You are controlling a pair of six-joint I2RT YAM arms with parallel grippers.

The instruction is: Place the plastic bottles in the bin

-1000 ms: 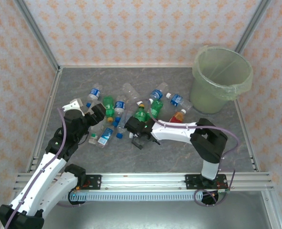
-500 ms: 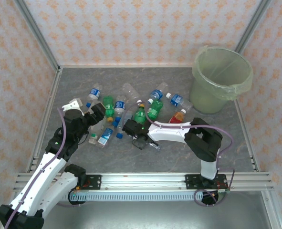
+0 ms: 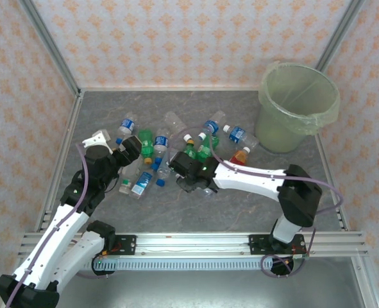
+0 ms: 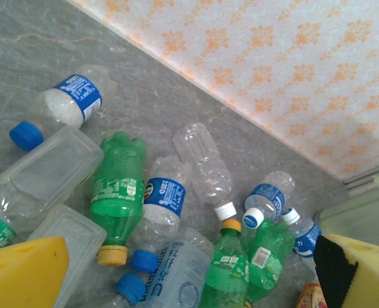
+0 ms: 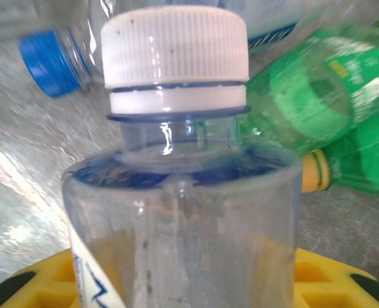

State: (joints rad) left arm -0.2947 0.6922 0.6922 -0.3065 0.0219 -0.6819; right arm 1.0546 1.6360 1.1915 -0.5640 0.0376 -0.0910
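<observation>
The grey stone-patterned table carried everything. At its far right corner stood the bin, upright, pale green and translucent, with a thin liner folded over its rim (nothing could be made out inside it from above). The plastic bottles lay scattered in a loose cluster left of centre, well apart from the bin, apart from a blue-labelled bottle near its base and a red-orange bottle close beside that one.

The left gripper hung over the cluster's left side with its yellow fingers spread wide, nothing between them. Below it a green bottle lay touching a clear blue-labelled neighbour.

The right gripper sat low in the cluster's middle with a clear bottle between its jaws, its white cap pointing away; whether the jaws pressed on it could not be told. A small blue cap lay just beyond.
</observation>
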